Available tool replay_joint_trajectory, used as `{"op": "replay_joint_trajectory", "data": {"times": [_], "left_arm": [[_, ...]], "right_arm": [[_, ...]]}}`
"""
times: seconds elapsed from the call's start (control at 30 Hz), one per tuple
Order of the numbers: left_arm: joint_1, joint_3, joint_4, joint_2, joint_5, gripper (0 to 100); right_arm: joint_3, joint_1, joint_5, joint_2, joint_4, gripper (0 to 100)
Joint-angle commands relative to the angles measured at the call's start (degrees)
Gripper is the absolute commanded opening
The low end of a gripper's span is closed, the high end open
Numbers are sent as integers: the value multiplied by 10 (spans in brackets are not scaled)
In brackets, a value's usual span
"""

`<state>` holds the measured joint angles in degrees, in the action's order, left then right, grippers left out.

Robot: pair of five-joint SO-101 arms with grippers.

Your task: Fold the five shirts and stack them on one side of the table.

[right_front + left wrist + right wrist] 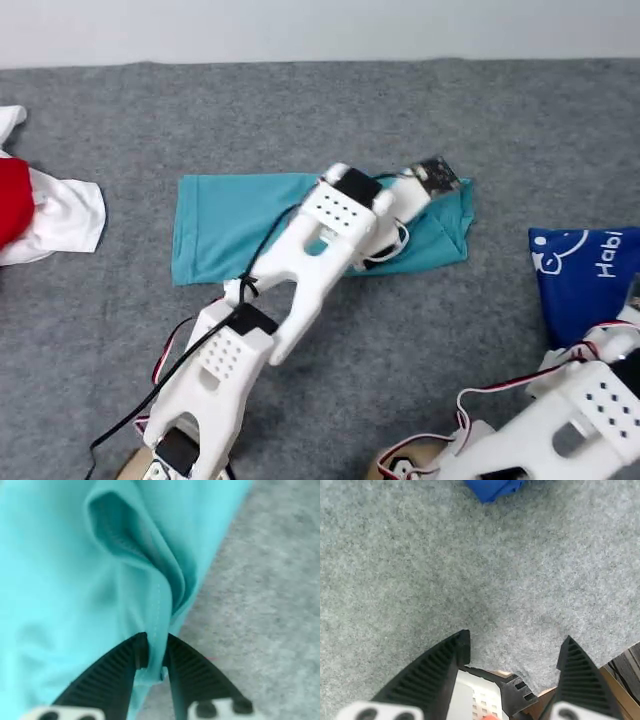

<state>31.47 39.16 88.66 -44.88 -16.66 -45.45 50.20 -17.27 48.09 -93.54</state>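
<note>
Teal shirt [60, 580] edge is pinched tight in L gripper [152, 652], w/ the rest of the cloth spreading ahead of it. R gripper [516, 640] gapes wide over grey felt [395, 555], holding nothing; blue shirt [492, 487] lies well ahead of its tips.

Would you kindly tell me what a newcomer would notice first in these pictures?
The teal shirt spread mid-table stands out first, with the left hand shut on a fold at its edge. A blue shirt lies at the right edge of the grey table, a red and white shirt at the left edge. The right hand hangs open over bare table near the blue shirt.
</note>
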Motion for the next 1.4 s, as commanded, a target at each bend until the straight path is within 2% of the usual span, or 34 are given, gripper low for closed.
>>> {"op": "replay_joint_trajectory", "data": {"times": [0.0,0.2,0.47,0.67,0.73,0.97,1.17,1.37], "left_arm": [[-27,35,8,33,1,62],[-64,51,-2,32,0,62],[-86,51,-55,13,4,63],[-91,51,-54,-3,6,175],[-92,63,-42,6,16,182],[-56,156,47,40,20,175],[1,221,113,37,20,93],[43,170,91,-19,18,32]], "right_arm": [[3,-6,-5,10,5,292],[3,-6,-5,10,5,292],[3,-6,-5,10,5,292],[3,-6,-5,10,5,292],[3,-6,-5,10,5,292],[3,-6,-4,10,5,292],[3,-6,-4,10,5,292],[3,-6,-4,10,4,292]]}}
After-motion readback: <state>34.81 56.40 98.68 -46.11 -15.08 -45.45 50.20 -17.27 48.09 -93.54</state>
